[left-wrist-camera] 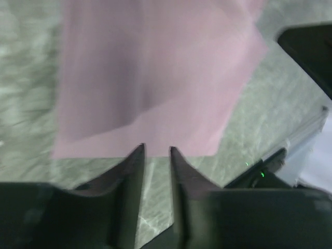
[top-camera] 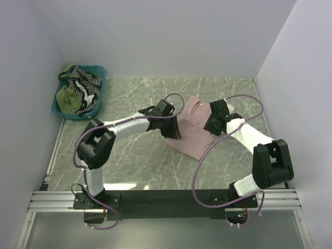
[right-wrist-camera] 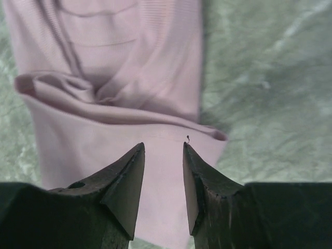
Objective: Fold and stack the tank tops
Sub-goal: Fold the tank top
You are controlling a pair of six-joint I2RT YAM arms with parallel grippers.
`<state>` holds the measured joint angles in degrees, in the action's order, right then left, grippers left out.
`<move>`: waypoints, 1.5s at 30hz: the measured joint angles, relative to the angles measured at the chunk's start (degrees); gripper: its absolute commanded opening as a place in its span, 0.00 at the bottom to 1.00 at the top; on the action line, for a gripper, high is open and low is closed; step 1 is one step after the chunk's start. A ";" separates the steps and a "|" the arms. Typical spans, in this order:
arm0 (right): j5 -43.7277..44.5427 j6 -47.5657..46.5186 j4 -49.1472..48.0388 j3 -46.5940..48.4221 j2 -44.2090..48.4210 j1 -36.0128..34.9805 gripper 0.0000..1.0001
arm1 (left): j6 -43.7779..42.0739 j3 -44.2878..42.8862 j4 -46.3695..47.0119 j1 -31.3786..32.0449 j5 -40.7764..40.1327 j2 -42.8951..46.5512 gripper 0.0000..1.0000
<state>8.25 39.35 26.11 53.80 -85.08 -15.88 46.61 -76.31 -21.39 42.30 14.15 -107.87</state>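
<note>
A plain dusty pink sleeveless cloth tank top is laid on the green-grey marbled tabletop, a little right of centre, between the two arms. It is seen lying lengthwise away from the arm bases and slightly slanted.

The left claw is placed at the left side of the pink top. In the left wrist view, its two dark fingers are held slightly apart, and marbled tabletop is seen through the narrow gap. The claw tips are set right at the near straight edge of the pink cloth, which is spread flat ahead. No pinch on the cloth can be made out.

The right claw is placed over the right side of the same top. In the right wrist view, the claw is likewise narrowly spread, with pink cloth seen through the gap and under both fingers. Just ahead of the tips the cloth is rucked into a raised fold running across it. Bare tabletop is seen to the right.

At the far left corner, well apart from the arms, a teal plastic basket is set. A black-and-white striped top and an olive green top are heaped in it unfolded.
</note>
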 measured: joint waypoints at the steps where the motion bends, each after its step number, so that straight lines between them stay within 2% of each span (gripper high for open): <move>1: 0.17 -0.02 -0.15 -0.63 0.46 0.50 0.43 | -0.28 0.00 0.55 0.33 0.68 0.00 0.38; 4: 0.39 0.17 -0.63 -3.61 2.16 1.86 0.43 | -0.98 -0.13 2.27 1.81 3.02 -0.26 0.47; 6: 0.52 0.24 -0.66 -5.18 2.58 2.34 0.43 | -1.11 -0.22 3.02 3.04 3.85 -0.79 0.48; 11: 0.66 0.33 -1.27 -6.05 2.54 2.71 0.43 | -0.39 -0.17 4.87 5.95 5.53 -3.80 0.45; 13: 0.50 0.15 -1.62 -5.90 2.47 2.75 0.42 | 0.24 -0.04 4.39 6.25 4.87 -4.92 0.36; 15: 0.37 -0.09 -1.53 -5.05 2.01 2.75 0.42 | 1.20 0.37 3.96 5.81 3.72 -5.66 0.36; 20: 0.07 -1.03 -1.66 -2.64 1.46 2.54 0.42 | 6.16 6.43 6.56 1.55 4.02 -4.72 0.36; 26: 0.02 -1.57 -1.55 -0.04 0.81 -0.35 0.42 | 7.96 11.50 6.01 -7.65 1.49 -0.42 0.37; 30: -0.24 -1.53 -1.25 1.33 0.26 -3.96 0.42 | 6.84 9.70 3.32 -13.53 -2.45 -0.24 0.43; 36: -0.79 -1.77 -1.16 4.76 -2.32 -8.74 0.42 | 2.56 4.42 -1.68 -19.82 -9.29 -0.90 0.60; 41: -2.25 -3.17 -0.94 9.01 -6.73 -9.49 0.43 | -0.55 -0.74 -3.56 -22.29 -11.02 -1.22 0.63; 45: -3.15 -6.05 -0.76 17.42 -12.35 -10.73 0.44 | -0.92 0.98 -3.23 -21.73 -10.47 1.79 0.60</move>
<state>5.10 33.30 25.34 71.22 -97.43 -26.61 45.69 -75.33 -24.62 20.58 3.68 -106.08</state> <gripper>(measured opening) 0.432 0.619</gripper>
